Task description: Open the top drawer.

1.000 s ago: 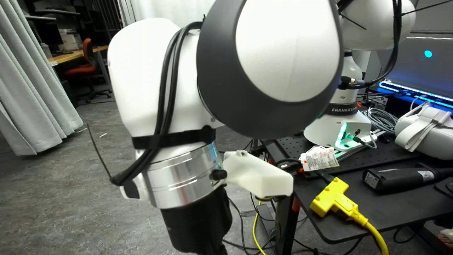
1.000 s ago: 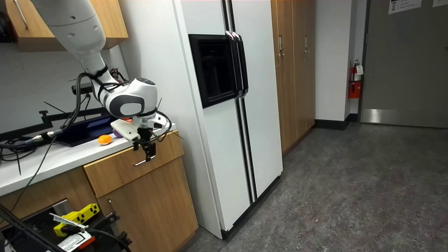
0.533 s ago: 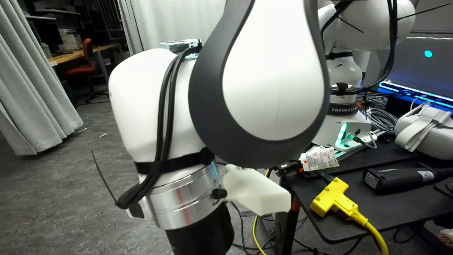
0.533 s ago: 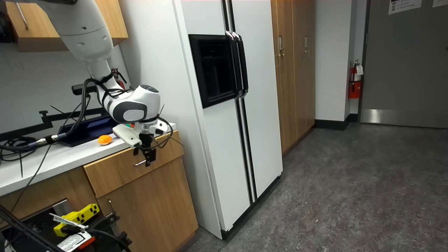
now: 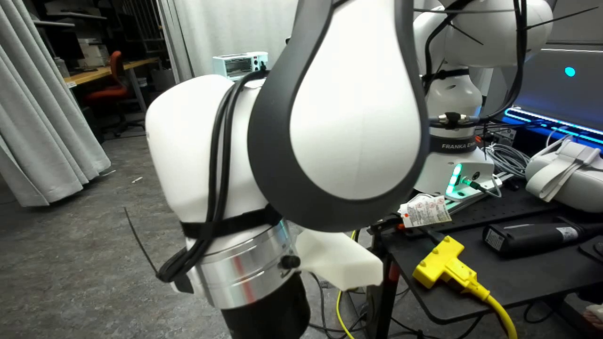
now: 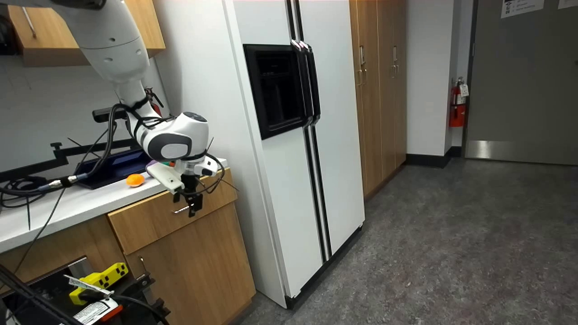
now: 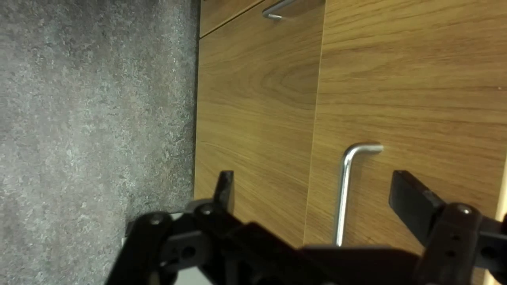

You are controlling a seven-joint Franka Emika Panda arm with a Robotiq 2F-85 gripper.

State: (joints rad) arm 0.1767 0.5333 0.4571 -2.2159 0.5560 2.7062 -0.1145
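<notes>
The top drawer [image 6: 149,225] is shut, its light-wood front flush under the white counter in an exterior view; its inside is hidden. Its front [image 7: 427,99] also fills the right of the wrist view. A silver bar handle [image 7: 344,194] sits on it, its lower end hidden behind the gripper body; part of the handle shows in an exterior view [image 6: 179,210]. My gripper [image 7: 313,186] is open and empty, with one finger on each side of the handle in the picture. No contact shows. In an exterior view the gripper [image 6: 186,205] hangs in front of the handle, fingers down.
A cabinet door [image 6: 194,262] lies below the drawer, with its own handle [image 7: 277,10]. A white fridge [image 6: 289,189] stands beside it. The counter [image 6: 58,216] bears an orange fruit [image 6: 135,180] and a dark blue tray [image 6: 113,166]. A yellow power splitter [image 5: 445,263] lies on a black cart [image 5: 532,282].
The arm and gripper have moved down in an exterior view, mostly in the first half second. The gripper now covers more of the handle. The drawer has not moved.
</notes>
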